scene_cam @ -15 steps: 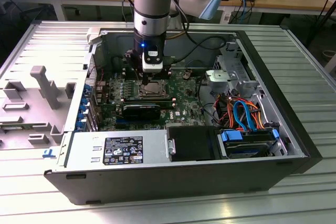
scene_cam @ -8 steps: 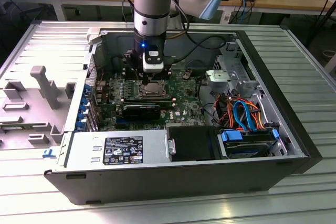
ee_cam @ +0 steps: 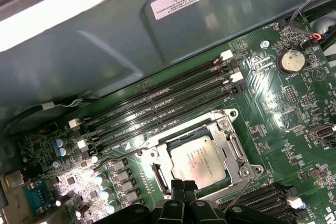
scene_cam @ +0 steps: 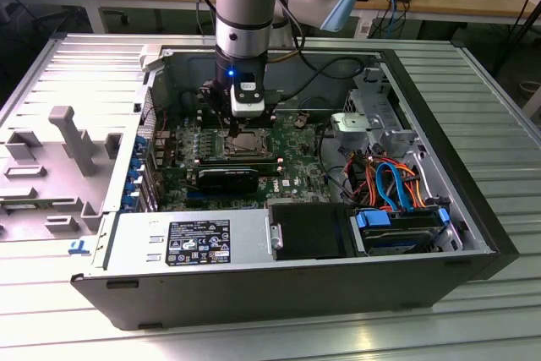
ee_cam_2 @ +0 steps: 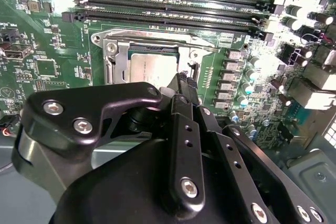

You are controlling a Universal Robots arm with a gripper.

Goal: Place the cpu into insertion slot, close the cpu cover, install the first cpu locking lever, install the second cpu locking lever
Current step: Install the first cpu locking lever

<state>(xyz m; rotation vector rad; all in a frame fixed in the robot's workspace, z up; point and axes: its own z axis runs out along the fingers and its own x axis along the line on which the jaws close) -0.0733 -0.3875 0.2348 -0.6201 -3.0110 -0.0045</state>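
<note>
1. An open computer case (scene_cam: pixel 279 285) is seen lying on a ribbed metal desk (scene_cam: pixel 473 90), with the green motherboard (scene_cam: pixel 292 154) exposed in the exterior view.
2. The gripper (ee_cam: pixel 181 186) is held just above the insertion slot (ee_cam: pixel 239 153), at its edge.
3. The jaws are seen pressed close together at the tips, with nothing pinched between them.
4. The cpu (ee_cam: pixel 198 162) is seated flat inside the insertion slot, its silvery top visible in both wrist views.
5. The cpu cover (ee_cam: pixel 220 127) is seen framing the chip; whether it lies fully closed cannot be told.
6. Long black memory slots (ee_cam: pixel 157 106) are seen running beside the socket.
</note>
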